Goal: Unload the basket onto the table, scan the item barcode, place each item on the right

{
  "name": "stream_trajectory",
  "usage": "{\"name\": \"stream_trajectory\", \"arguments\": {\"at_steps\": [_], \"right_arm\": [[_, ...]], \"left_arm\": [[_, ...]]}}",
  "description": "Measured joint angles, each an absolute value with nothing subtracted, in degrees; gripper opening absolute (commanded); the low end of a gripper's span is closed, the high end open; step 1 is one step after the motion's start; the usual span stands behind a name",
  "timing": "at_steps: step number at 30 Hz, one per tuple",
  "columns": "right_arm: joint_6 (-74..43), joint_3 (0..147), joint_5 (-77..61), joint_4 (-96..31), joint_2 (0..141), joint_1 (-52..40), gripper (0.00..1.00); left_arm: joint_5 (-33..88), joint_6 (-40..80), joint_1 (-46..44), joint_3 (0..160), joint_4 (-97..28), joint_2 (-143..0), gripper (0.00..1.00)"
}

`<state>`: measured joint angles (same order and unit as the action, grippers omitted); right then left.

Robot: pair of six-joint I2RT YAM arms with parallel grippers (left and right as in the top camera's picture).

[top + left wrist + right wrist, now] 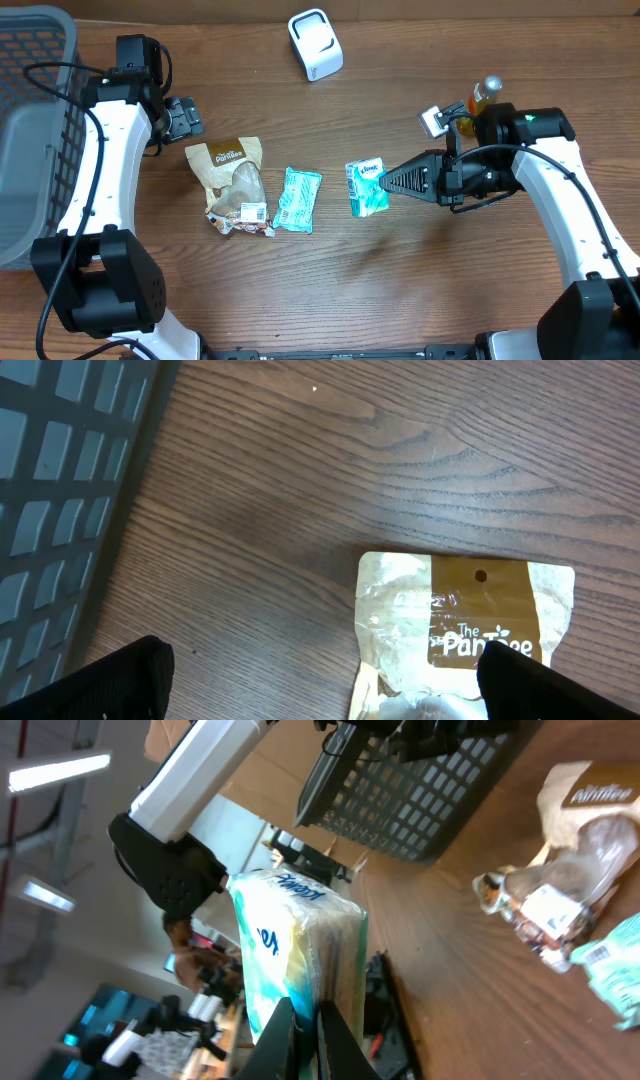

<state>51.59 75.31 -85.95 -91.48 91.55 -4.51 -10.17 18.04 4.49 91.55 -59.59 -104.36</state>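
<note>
The right gripper (385,185) is pinching the tissue pack (367,188) by one edge near the desk's centre, jaws clamped on it, likely leaving its faces clear for the white scanner (315,43) by the far edge. The left gripper (185,118) is hovering, jaws wide.

A robotics lab set up as a mock shop checkout. Seen from above, a wood-grain table (400,290) carries two white-and-black robot arms, the left arm (100,170) and the right arm (560,200), with loose black cables (60,75) trailing along them. A white barcode scanner (316,44) stands near the far edge. A grey plastic shopping basket (40,40) sits beside the left arm. Small shop goods are in view: a brown snack bag (228,165), a teal packet (297,200) and a pack of tissues (366,187). The right wrist view shows a ceiling strip light (60,772) and blurred, glowing blue screens (95,1010).
</note>
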Motion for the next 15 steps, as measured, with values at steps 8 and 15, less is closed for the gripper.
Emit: {"name": "stream_trajectory", "arguments": {"at_steps": [8,15], "right_arm": [[42.94,75.26,-82.08,-77.54,91.48,-4.54,0.04],[15.2,75.2,-61.19,-58.87,91.46,-5.37,0.04]], "left_arm": [[-10.17,18.04,4.49,91.55,-59.57,-104.36,1.0],[-10.17,18.04,4.49,91.55,-59.59,-104.36,1.0]]}}
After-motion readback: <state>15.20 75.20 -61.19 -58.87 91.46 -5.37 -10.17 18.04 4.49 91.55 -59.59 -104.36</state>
